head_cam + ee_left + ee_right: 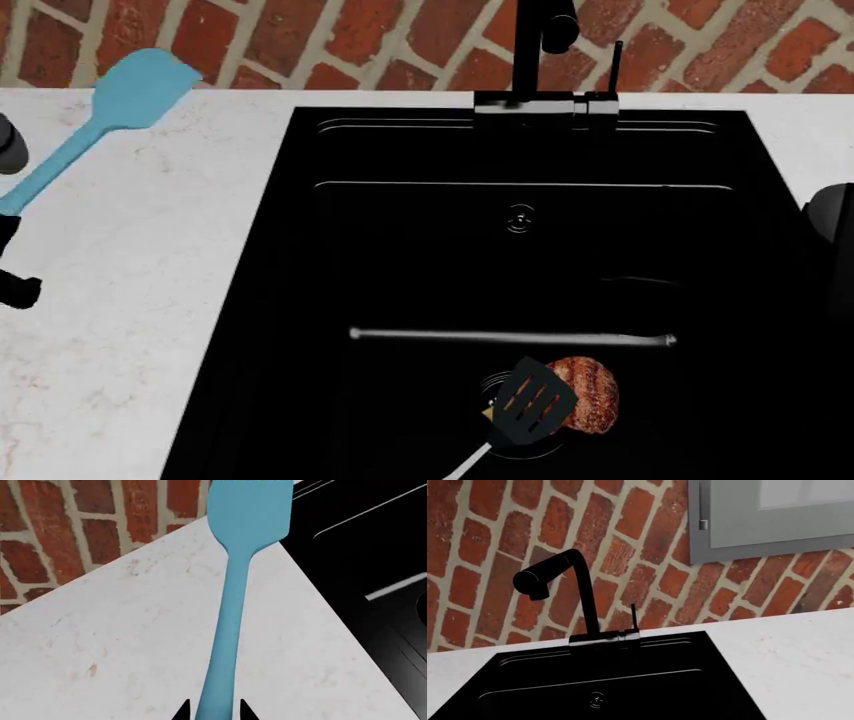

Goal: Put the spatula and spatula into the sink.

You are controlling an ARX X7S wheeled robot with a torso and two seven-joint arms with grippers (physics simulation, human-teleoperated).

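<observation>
My left gripper (215,713) is shut on the handle of the light blue spatula (233,595), whose rounded blade points toward the brick wall. In the head view this spatula (100,125) hangs tilted above the white counter, left of the sink (300,250). The black slotted spatula (534,402) lies inside the black basin near its front, its head resting against the brown meat (594,392). A dark part of my right arm (830,225) shows at the sink's right edge. Its fingers cannot be made out.
A thin silver bar (514,338) crosses the basin above the drain. The black faucet (547,30) stands at the back rim against the brick wall (627,540). White counter (147,300) flanks the sink on both sides. A grey window frame (774,520) sits above.
</observation>
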